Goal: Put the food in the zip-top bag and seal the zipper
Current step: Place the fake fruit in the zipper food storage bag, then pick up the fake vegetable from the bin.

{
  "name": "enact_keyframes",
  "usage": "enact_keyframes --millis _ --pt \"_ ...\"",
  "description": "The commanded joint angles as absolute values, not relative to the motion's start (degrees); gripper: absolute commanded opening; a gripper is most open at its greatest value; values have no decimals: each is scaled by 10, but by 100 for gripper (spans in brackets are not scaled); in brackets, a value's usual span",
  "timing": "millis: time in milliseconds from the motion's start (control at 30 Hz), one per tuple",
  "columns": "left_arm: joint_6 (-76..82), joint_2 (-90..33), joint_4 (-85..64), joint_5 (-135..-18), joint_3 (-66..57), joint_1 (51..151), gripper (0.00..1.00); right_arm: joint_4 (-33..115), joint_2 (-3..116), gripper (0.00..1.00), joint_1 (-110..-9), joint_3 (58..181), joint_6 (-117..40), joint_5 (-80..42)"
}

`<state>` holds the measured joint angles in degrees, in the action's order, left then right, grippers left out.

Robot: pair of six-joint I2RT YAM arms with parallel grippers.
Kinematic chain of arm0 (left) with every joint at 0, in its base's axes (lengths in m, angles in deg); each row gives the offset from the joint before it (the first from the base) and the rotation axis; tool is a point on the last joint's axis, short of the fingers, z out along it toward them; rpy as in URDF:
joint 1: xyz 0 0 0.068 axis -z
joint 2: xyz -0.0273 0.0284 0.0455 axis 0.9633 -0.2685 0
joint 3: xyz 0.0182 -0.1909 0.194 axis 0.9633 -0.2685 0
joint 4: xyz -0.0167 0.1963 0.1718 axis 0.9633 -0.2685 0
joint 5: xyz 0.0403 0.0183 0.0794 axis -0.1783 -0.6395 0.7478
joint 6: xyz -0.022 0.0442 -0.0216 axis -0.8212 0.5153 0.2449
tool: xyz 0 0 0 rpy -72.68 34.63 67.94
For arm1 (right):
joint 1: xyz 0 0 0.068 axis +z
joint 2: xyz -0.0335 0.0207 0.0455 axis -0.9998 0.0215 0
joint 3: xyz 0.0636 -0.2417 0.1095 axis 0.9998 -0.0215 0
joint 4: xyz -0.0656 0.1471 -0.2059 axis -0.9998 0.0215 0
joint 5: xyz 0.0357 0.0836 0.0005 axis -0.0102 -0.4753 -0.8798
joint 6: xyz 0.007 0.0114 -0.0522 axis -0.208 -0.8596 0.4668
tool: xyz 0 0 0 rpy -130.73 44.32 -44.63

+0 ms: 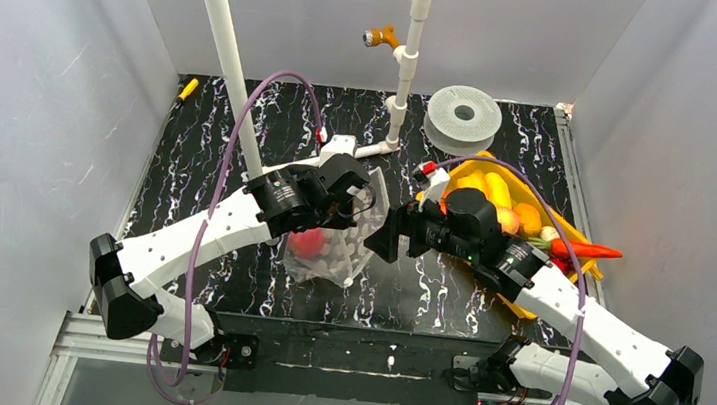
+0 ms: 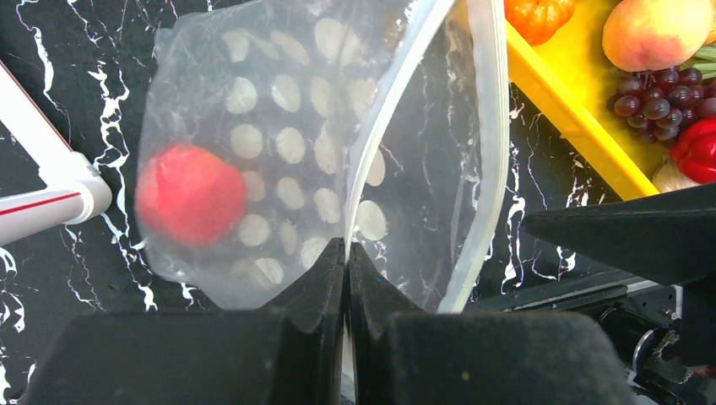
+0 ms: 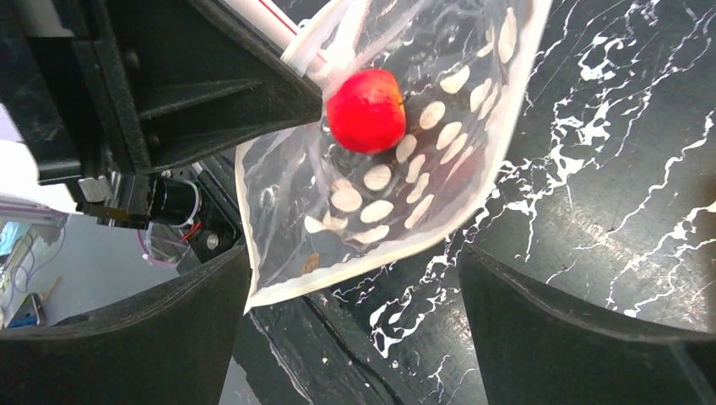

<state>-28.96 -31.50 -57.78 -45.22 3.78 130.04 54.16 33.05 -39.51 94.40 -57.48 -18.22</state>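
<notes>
The clear dotted zip-top bag (image 1: 337,251) hangs from my left gripper (image 1: 364,203), mouth open toward the right. In the left wrist view my left gripper (image 2: 347,246) is shut on one lip of the whitish zipper (image 2: 376,152); the other lip (image 2: 494,126) bows away. A red tomato (image 2: 190,194) lies inside the bag and also shows in the right wrist view (image 3: 366,110). My right gripper (image 1: 384,237) is open and empty just right of the bag's mouth, above the bag's lower edge (image 3: 380,253). More food sits on the yellow tray (image 1: 525,305): peach (image 2: 654,34), grapes (image 2: 654,97), red pepper (image 2: 697,148).
White PVC pipes (image 1: 225,48) rise at the back left and back centre. A grey spool (image 1: 462,118) stands behind the tray. The tray's edge (image 2: 574,114) is close to the right of the bag. The table's front edge (image 3: 279,354) lies in front of the bag.
</notes>
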Motion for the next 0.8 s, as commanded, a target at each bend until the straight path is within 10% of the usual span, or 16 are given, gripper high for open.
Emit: enact_keyframes --millis 0,500,767 --pt "-293 -297 -577 -448 34 1301 0 540 292 98 -391 971 -571 -149" --pt "-286 -303 -583 -446 32 1298 0 620 189 98 -408 968 -588 141" --pt "-286 -304 -583 -451 31 1296 0 645 221 98 -559 941 -627 100"
